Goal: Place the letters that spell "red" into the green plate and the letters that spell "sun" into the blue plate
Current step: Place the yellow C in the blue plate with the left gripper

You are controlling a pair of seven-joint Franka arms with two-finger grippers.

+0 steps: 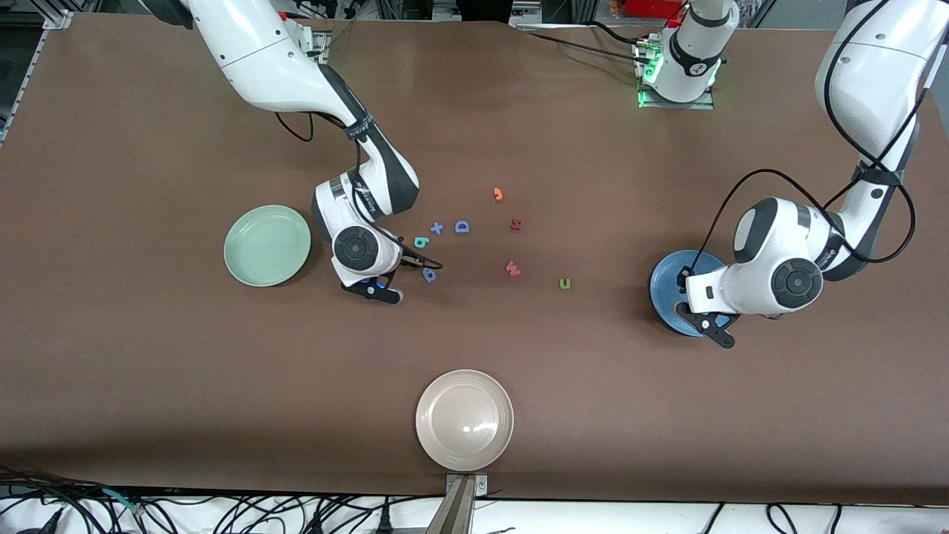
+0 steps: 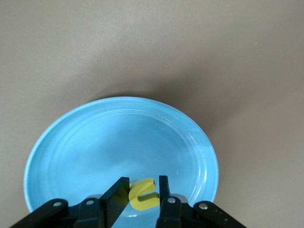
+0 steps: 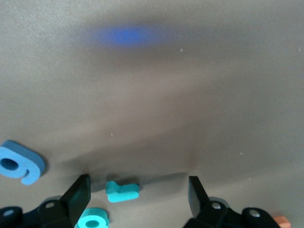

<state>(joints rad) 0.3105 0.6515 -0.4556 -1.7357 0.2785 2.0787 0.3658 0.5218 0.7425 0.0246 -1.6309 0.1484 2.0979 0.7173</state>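
Arms hide both pincers from the front: left pincer [image 2: 142, 197] clamps yellow "s" [image 2: 142, 194], right pincer [image 3: 137, 194] gapes.

A robotics lab: two bolted-down arms, a brown-covered table [image 1: 148, 386], loose cables [image 1: 222, 512] along its edge.

The blue plate [image 1: 667, 278] sits toward the left arm's end of the worktop, and a yellow "s" [image 2: 142, 194] is pinched over it between the left gripper's [image 2: 143, 194] fingers. The pale green plate [image 1: 267, 245] lies flat toward the right arm's end. Between the plates, the teal "d" [image 1: 421, 242], a small teal "r" [image 3: 121, 191], the orange "e" [image 1: 498, 194] and the green "n" [image 1: 565, 283] lie loose on the brown surface.
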